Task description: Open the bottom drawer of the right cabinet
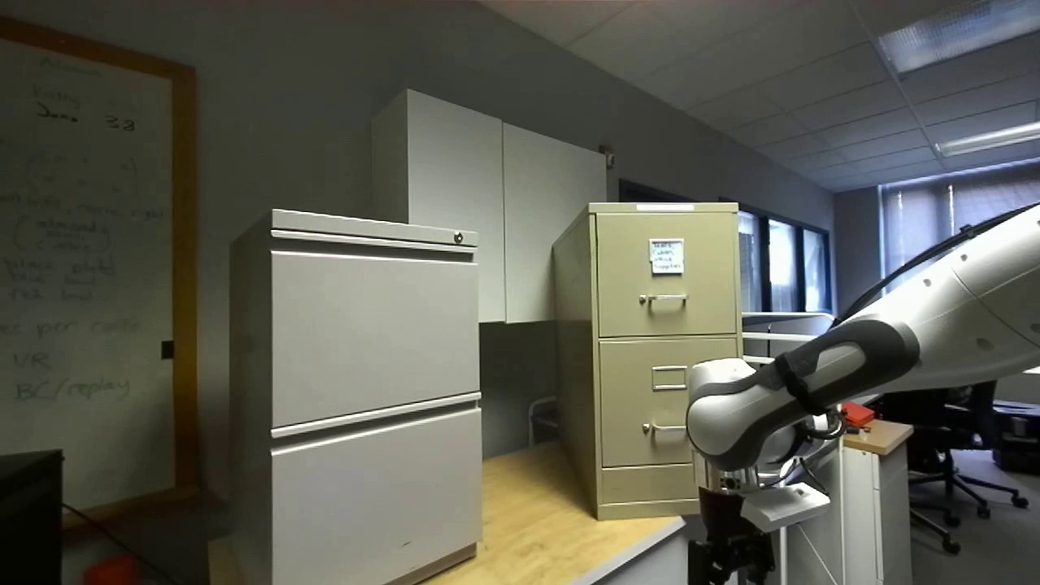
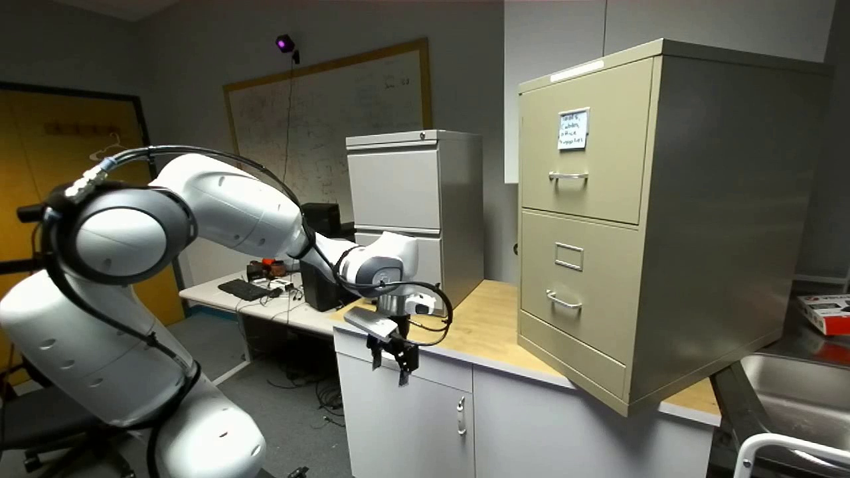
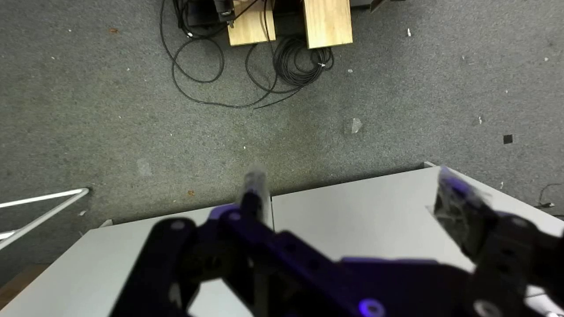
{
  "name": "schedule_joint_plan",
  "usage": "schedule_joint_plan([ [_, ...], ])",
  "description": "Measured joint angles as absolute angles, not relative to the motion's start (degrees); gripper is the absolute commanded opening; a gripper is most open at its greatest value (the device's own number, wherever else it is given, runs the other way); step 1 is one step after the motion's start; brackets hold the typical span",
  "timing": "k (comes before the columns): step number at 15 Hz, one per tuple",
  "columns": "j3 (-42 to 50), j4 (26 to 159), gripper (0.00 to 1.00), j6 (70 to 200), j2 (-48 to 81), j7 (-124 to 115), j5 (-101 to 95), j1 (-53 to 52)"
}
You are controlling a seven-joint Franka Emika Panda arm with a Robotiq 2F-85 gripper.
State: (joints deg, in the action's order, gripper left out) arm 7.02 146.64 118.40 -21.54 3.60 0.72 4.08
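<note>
Drawer (image 2: 601, 282), beige with a metal handle (image 2: 563, 302), sits closed at the bottom of a tan filing cabinet (image 2: 717, 219).
The cabinet stands on a wooden counter (image 2: 488, 325), a whiteboard (image 2: 332, 113) on the grey wall (image 2: 465, 79); the gripper (image 2: 390, 373) hangs, jaws spread.

The arm (image 2: 232, 209) is bent up at the elbow (image 2: 119, 242), then slopes down to the wrist (image 2: 382, 265), and the claw (image 2: 390, 373) just kinda hangs there pointing down, fingers (image 3: 460, 207) spread pretty wide apart.
</note>
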Motion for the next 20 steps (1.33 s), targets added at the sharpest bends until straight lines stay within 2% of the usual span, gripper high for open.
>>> schedule_joint_plan([
  [13, 6.7, 146.7, 1.0, 119.0, -21.2, 2.7, 0.9, 4.1],
  [20, 6.5, 142.8, 1.0, 126.6, -19.9, 2.1, 5.4, 3.9],
])
